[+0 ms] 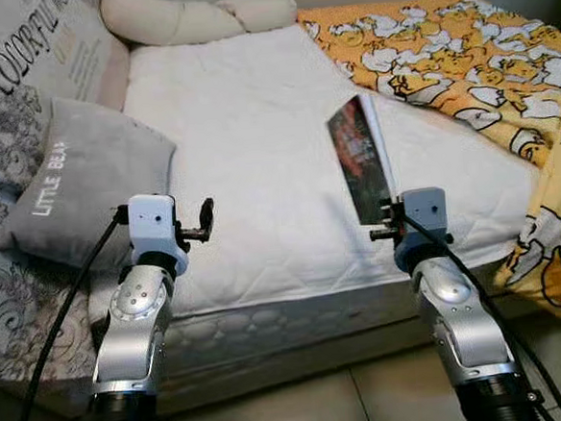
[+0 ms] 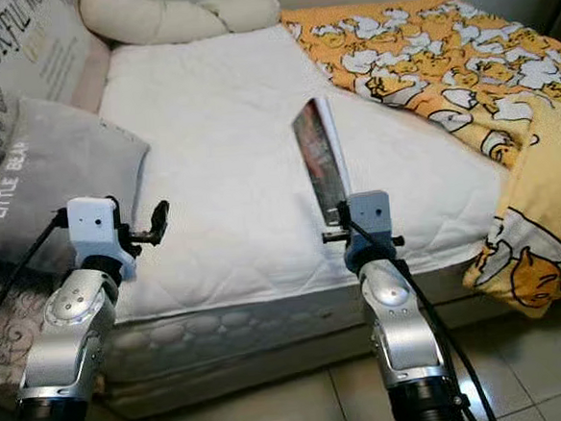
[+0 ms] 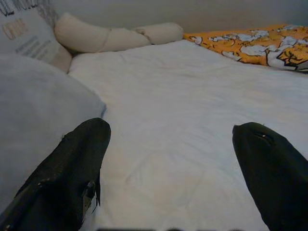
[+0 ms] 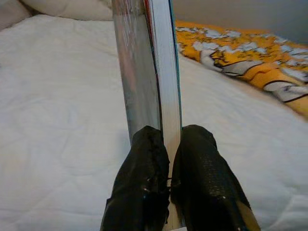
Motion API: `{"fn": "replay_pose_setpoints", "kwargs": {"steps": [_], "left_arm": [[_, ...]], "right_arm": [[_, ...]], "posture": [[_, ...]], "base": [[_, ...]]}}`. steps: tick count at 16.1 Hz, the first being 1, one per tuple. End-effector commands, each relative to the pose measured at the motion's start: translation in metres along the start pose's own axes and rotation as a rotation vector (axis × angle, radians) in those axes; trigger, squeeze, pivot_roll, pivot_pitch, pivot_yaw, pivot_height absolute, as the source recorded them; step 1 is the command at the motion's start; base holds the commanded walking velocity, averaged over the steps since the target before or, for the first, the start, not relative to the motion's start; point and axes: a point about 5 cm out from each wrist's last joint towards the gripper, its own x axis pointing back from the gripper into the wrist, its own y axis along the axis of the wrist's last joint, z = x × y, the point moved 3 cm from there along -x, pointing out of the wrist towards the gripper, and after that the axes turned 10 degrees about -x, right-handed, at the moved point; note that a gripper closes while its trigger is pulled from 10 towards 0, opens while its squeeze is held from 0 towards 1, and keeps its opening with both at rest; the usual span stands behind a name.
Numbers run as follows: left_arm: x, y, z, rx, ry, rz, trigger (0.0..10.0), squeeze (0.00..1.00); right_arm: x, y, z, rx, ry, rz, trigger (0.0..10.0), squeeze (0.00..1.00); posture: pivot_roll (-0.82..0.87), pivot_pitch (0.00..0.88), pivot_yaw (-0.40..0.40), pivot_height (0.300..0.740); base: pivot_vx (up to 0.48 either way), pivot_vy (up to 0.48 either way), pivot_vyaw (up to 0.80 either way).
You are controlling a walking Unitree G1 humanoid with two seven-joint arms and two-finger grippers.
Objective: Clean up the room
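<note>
Progress: the book [image 1: 361, 157] is already off the bed and held in the air, so the pick-up seems done. It is not yet put away, and no shelf or table for it is in view. I judge the task to be in an early or middle part.

What is left: to carry the book to its place. The yellow duck blanket [image 1: 502, 70] lies crumpled and hangs over the corner of the mattress [image 1: 249, 174], so the bed probably needs tidying too.

Right gripper [image 4: 166, 144]: clenched on the lower edge of the book; one black finger presses the glossy cover, the other the back cover.

Left gripper [image 3: 168, 159]: released, its fingers wide apart with nothing between them, held above the front part of the mattress, just beside the grey "LITTLE BEAR" pillow [image 1: 81, 181].

Where the book is: above the front right part of the white mattress, not touching it.

Long axis of the book: it runs up from the gripper and away from the robot, tilted a little toward the robot's left.

Facing: the dark cover faces the robot's left, the white page edges face the robot.
</note>
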Motion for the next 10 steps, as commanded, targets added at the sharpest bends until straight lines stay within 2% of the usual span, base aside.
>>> {"fn": "replay_pose_setpoints", "kwargs": {"steps": [1, 3, 8, 10], "left_arm": [[-0.002, 0.003, 0.002, -0.005, 0.008, -0.010, 10.0, 0.07], [-0.002, 0.004, 0.001, -0.007, 0.005, -0.013, 10.0, 0.07], [-0.003, 0.004, 0.002, -0.014, 0.001, -0.013, 10.0, 0.07], [-0.003, 0.004, 0.001, -0.025, -0.009, -0.014, 10.0, 0.06]], "right_arm": [[-0.005, 0.015, -0.001, 0.019, 0.000, -0.048, 10.0, 0.00], [-0.005, 0.014, 0.001, 0.018, 0.017, -0.043, 10.0, 0.00], [-0.004, 0.012, 0.019, 0.031, 0.115, -0.029, 10.0, 0.00], [-0.005, 0.011, 0.019, 0.019, 0.115, -0.024, 10.0, 0.00]], "posture": [[-0.05, 0.000, 0.012, 0.740], [-0.05, 0.000, 0.011, 0.740], [-0.05, 0.000, 0.010, 0.740], [-0.05, 0.000, 0.010, 0.740]], "base": [[0.300, 0.000, 0.80], [0.308, 0.000, 0.80], [0.316, 0.000, 0.80], [0.319, 0.000, 0.67]]}}
